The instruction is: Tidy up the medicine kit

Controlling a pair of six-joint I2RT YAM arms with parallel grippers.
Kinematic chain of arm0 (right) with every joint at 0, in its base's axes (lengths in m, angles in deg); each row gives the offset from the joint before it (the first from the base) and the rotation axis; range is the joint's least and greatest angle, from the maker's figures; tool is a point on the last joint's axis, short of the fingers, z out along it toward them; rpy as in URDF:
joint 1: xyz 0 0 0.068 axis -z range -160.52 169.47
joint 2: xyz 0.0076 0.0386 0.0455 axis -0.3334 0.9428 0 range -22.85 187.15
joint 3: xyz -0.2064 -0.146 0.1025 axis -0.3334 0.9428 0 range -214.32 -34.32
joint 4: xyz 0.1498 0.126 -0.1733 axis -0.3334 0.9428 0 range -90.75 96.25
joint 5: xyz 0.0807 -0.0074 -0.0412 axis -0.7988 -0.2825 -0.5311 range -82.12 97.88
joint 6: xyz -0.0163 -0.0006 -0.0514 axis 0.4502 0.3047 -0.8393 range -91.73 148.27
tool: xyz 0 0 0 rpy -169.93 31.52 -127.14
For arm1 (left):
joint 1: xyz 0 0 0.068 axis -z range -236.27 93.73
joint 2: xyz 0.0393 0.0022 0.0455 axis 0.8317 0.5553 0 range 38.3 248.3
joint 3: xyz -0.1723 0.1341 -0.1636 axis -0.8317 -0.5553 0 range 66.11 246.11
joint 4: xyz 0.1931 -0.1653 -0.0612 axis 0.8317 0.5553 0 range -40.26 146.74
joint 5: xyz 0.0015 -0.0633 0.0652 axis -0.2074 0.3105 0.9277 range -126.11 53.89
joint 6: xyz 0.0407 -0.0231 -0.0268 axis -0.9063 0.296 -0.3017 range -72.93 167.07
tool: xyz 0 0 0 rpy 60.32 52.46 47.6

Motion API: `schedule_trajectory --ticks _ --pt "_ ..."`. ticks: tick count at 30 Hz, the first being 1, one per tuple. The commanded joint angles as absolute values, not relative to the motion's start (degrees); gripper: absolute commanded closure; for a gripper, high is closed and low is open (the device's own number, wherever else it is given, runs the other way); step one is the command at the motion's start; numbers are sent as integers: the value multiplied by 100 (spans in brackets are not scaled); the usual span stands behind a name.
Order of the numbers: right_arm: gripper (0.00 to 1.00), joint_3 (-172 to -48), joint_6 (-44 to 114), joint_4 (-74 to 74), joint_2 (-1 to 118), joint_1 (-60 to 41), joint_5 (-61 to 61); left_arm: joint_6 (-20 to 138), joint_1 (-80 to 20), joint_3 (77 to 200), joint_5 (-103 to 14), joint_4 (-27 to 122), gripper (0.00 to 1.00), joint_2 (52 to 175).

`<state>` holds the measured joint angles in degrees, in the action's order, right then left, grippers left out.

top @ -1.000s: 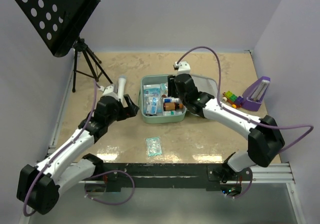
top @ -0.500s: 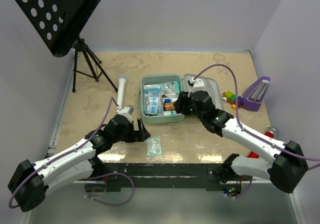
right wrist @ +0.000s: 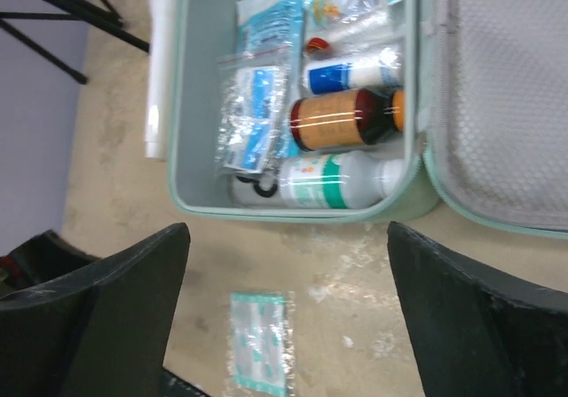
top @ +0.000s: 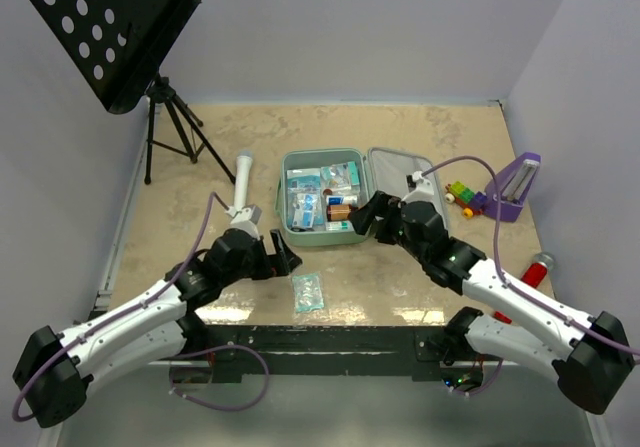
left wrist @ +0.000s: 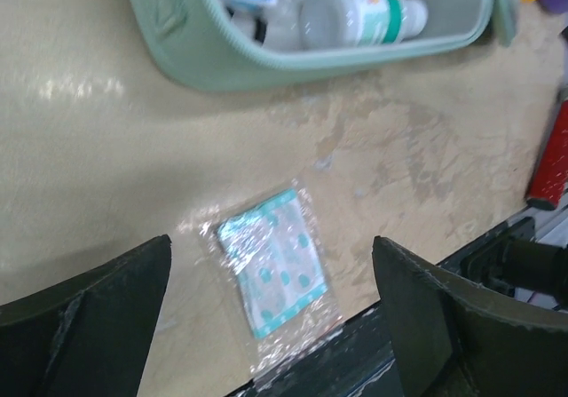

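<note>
left gripper [top: 285, 261] spread toward packet [top: 307, 292]; right gripper [top: 367, 217] facing medicine kit [top: 284, 192]

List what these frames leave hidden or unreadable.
Labels on the bottles in the medicine kit: blurred in the right wrist view, too small from above.
Red cylinder: top view, partly behind the right arm; left wrist view, cut by the right edge.
Packet print: left wrist view, blurred.
Kit's far half: left wrist view, cut by the top edge.

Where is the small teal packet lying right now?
In the top view the packet lies on the table between the medicine kit and the near edge, right of the left gripper.
</note>
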<state>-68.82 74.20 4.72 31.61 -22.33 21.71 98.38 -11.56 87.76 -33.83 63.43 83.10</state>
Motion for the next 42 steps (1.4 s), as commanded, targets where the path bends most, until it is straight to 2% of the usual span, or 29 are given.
schedule_trajectory --ticks 1,9,18,29,42 --pt "1 -6641 8354 -373 2813 -2192 1721 9797 -1180 9396 -3005 5686 0 8654" --pt "1 -5867 9716 -428 2057 -2192 1571 9893 -1574 9810 -2531 5571 0 9103" --pt "1 -5428 10647 -628 2356 -2192 1606 9788 -2295 10451 -2504 5405 0 9630" --pt "1 -5155 11861 -1349 3120 -2183 2712 9533 -2401 10557 -2495 5071 0 10167" --pt "1 -5945 11203 -1402 4104 -1771 3662 9287 -2542 10751 -2732 5404 2 11080"
